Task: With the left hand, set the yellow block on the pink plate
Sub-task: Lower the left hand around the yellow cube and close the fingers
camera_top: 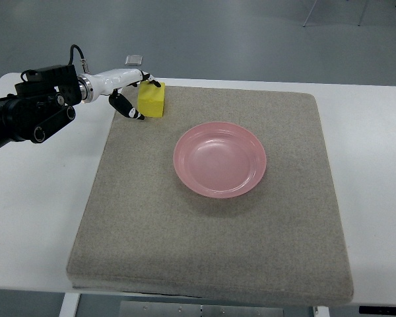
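A yellow block [153, 100] rests on the grey mat [211, 238] near its far left corner. My left hand [142, 99] comes in from the left edge and is open around the block. Its thumb [129, 109] points to the block's near left corner, and its fingers [147, 78] curl over the far top edge. The pink plate [220, 159] lies empty in the middle of the mat, to the right of the block and nearer to me. My right arm is out of view.
The mat lies on a white table [33, 198]. A small grey square object [134, 60] lies on the floor beyond the table's far edge. Chair legs [310, 13] show at the top right.
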`<action>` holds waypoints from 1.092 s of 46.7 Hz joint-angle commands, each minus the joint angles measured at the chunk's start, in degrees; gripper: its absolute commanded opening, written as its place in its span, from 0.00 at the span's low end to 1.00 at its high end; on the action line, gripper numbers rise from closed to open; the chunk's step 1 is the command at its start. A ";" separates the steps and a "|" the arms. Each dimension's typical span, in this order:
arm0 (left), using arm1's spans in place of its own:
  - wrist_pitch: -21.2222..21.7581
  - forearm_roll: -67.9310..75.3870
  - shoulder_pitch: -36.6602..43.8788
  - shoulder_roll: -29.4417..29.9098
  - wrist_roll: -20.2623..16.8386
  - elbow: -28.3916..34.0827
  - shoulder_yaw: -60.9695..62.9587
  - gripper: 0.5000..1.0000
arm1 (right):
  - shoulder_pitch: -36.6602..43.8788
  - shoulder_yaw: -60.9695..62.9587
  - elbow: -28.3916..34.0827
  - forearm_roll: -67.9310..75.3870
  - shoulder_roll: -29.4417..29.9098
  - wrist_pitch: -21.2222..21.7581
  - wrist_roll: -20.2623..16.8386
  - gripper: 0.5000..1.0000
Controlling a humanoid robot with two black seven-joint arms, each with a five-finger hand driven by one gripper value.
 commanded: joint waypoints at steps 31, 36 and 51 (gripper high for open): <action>-0.03 -0.49 -0.41 0.43 0.00 0.08 -0.56 0.11 | -0.01 0.01 0.00 0.00 0.00 0.00 0.00 0.85; -0.03 -0.49 -0.41 0.43 0.00 -0.01 -0.56 0.02 | 0.08 0.01 0.00 0.00 0.00 0.00 0.00 0.85; -0.12 -0.40 -0.50 0.61 0.00 0.08 -0.56 0.00 | 0.08 0.01 0.00 0.00 0.00 0.00 0.00 0.85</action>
